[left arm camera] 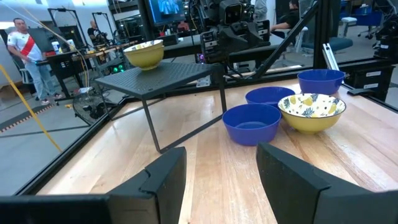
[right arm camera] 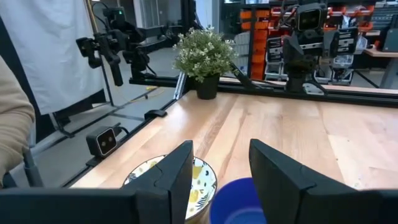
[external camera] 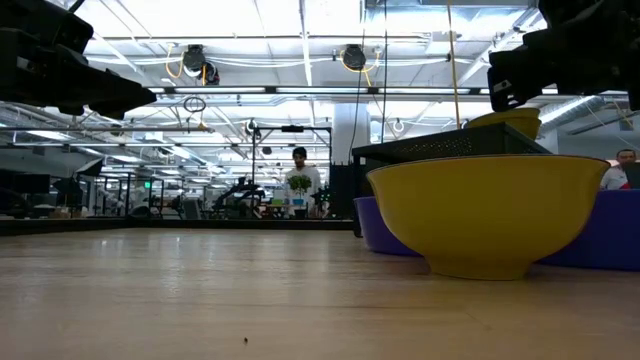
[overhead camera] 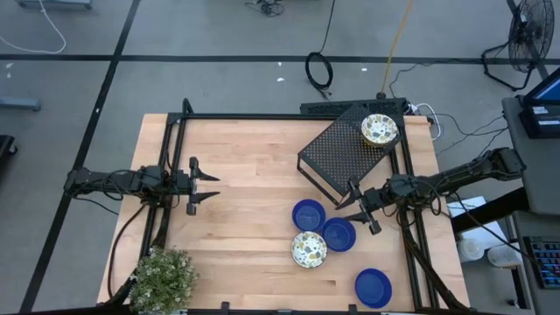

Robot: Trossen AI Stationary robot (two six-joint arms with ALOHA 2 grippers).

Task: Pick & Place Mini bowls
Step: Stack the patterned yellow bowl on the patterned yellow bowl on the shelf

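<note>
Bowls clustered by the right arm, one up on the black box.

From above: right gripper (overhead camera: 362, 210), fingers apart, hangs beside blue bowls (overhead camera: 308, 214); floral bowl (overhead camera: 380, 129) tops box (overhead camera: 346, 150); plant (overhead camera: 164, 276) near. Left wrist view: left gripper (left arm camera: 221, 168) spread, bowls upright.

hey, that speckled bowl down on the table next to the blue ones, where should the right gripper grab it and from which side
Probably by the rim, from above. The speckled bowl sits upright and open, with a thin rim that two fingers can pinch. A blue bowl crowds the side toward the right gripper, and another blue bowl sits close by, so pinch the rim on the side away from both. The right gripper is open, above the bowls.
</note>
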